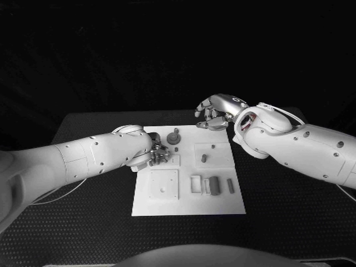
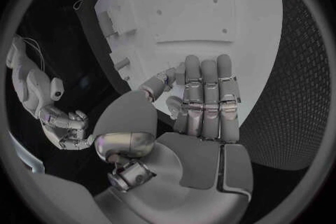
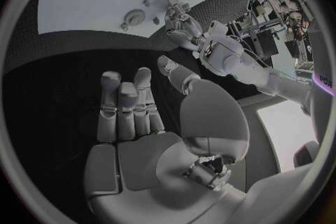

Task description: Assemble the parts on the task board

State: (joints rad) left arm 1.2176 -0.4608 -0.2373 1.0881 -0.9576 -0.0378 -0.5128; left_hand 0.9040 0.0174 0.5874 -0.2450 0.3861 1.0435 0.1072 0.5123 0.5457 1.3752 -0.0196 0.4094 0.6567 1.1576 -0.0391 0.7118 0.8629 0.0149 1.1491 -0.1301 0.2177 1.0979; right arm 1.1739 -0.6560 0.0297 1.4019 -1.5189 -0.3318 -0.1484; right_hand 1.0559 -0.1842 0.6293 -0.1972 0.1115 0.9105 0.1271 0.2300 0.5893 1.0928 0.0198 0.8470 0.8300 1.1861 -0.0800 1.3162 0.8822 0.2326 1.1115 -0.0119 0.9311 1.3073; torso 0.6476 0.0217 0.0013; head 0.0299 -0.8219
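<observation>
The white task board (image 1: 188, 203) lies in the middle of the black table. On it stand a round knobbed part (image 1: 174, 137) at the far end, a small peg (image 1: 204, 158) in a square recess, and several short bars (image 1: 214, 185) near the right edge. My left hand (image 1: 153, 156) is low over the board's left side, fingers curled nearly closed over the board (image 2: 210, 5) with most likely a small part in them (image 2: 207, 102). My right hand (image 1: 217, 112) hovers beyond the board's far edge, over bare table, fingers extended and palm empty (image 3: 129, 112).
A square plate (image 1: 162, 183) with holes sits on the board's near left. Black mesh table (image 1: 290, 211) surrounds the board on all sides. The right forearm (image 1: 306, 147) crosses above the table to the right of the board.
</observation>
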